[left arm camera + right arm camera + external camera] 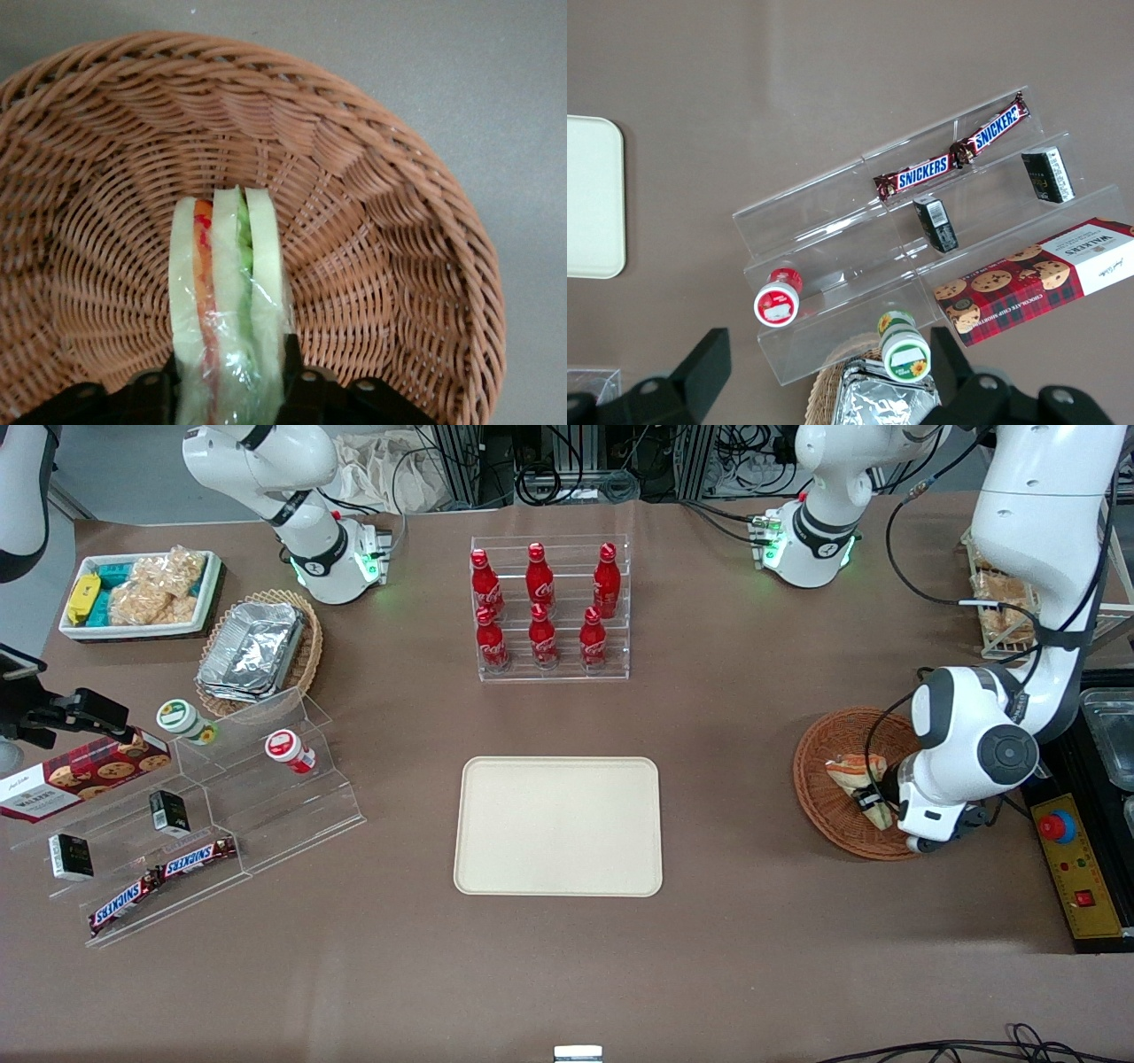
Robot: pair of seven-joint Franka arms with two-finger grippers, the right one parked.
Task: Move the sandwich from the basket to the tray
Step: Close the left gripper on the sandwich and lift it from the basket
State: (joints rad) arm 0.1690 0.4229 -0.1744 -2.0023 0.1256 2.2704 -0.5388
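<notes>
The sandwich (pixel 852 769), a wrapped wedge with pale bread and orange, red and green filling, lies in the reddish-brown wicker basket (pixel 819 819) toward the working arm's end of the table. My left gripper (pixel 873 804) is down in the basket at the sandwich's end nearer the front camera. In the left wrist view the gripper (pixel 229 390) has one black finger against each side of the sandwich (pixel 229 274), shut on it, with the basket's weave (pixel 372 177) all round. The cream-beige tray (pixel 558 825) lies bare at the table's middle.
A clear rack of red cola bottles (pixel 549 607) stands farther from the front camera than the tray. A stepped acrylic stand with snacks (pixel 204 815), a tan basket of foil containers (pixel 257 651) and a white snack bin (pixel 137 593) lie toward the parked arm's end. A yellow control box (pixel 1076 868) is beside the basket.
</notes>
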